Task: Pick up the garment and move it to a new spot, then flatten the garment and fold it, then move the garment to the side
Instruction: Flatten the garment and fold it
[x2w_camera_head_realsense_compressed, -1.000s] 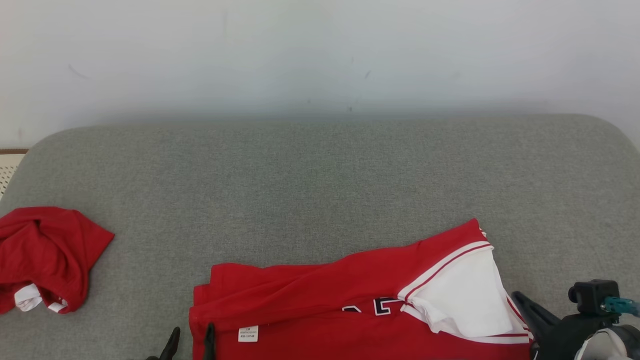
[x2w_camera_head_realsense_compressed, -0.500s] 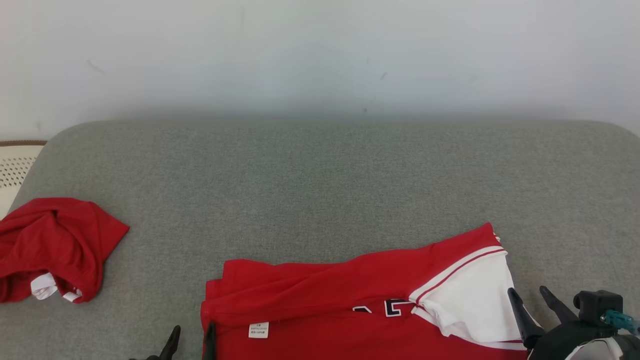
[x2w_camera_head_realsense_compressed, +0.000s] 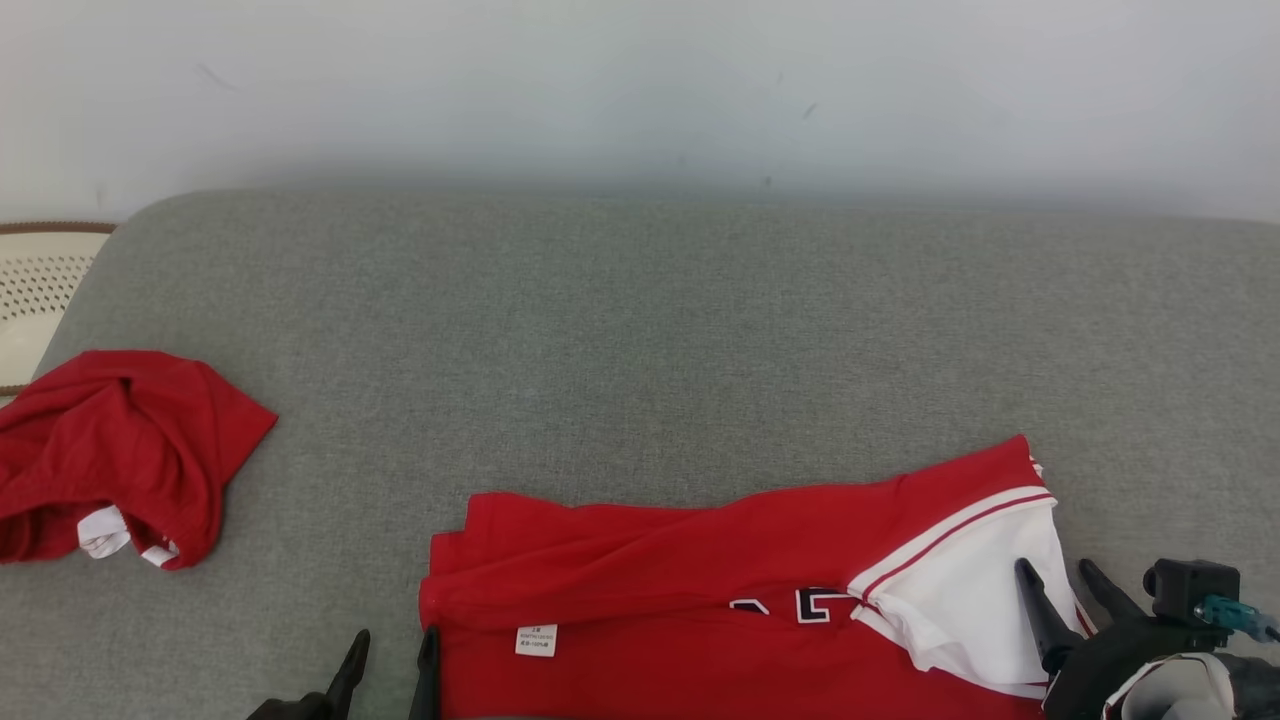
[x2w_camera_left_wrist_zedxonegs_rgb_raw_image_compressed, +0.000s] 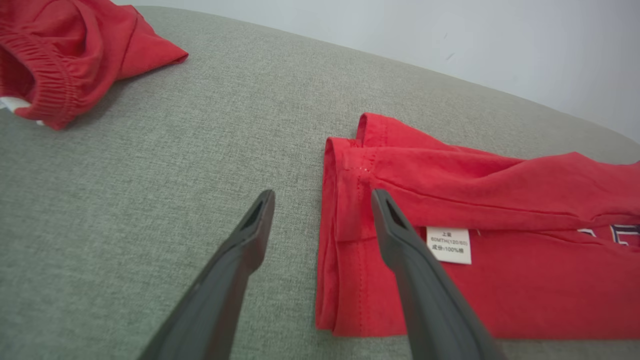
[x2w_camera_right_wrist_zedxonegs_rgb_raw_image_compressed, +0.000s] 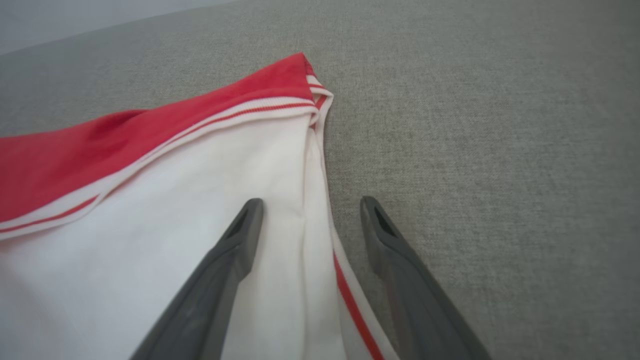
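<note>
Lying along the near side of the grey cushion (x2w_camera_head_realsense_compressed: 640, 330), right of its middle, the garment (x2w_camera_head_realsense_compressed: 700, 600) is a red jersey folded into a long band. Its long axis runs left to right, roughly parallel to the cushion's far edge, with the right end tilted a little toward that far edge. The folded red hem end points at the cushion's left edge. The end with the white panel (x2w_camera_head_realsense_compressed: 970, 590) and red-and-white striped trim points at the right edge. A small white label (x2w_camera_head_realsense_compressed: 536, 640) sits near the left end, and dark lettering (x2w_camera_head_realsense_compressed: 800, 605) shows just left of the white panel. The garment's near part runs out of the head view.

The left tool (x2w_camera_head_realsense_compressed: 396, 634) is released, its fingers spread apart. In the left wrist view the left tool (x2w_camera_left_wrist_zedxonegs_rgb_raw_image_compressed: 322, 192) straddles the garment's left hem, one finger over red cloth just beside the label (x2w_camera_left_wrist_zedxonegs_rgb_raw_image_compressed: 449, 244) and the other over bare cushion. Whether it touches the cloth cannot be told.

The right tool (x2w_camera_head_realsense_compressed: 1053, 566) is released as well. In the right wrist view the right tool (x2w_camera_right_wrist_zedxonegs_rgb_raw_image_compressed: 311, 201) straddles the garment's right edge, one finger over the white panel (x2w_camera_right_wrist_zedxonegs_rgb_raw_image_compressed: 200, 200) and the other over the cushion.

A second red garment (x2w_camera_head_realsense_compressed: 120, 440) lies crumpled by the cushion's left edge, well apart from the first. A pale wall (x2w_camera_head_realsense_compressed: 640, 90) stands behind the far edge.
</note>
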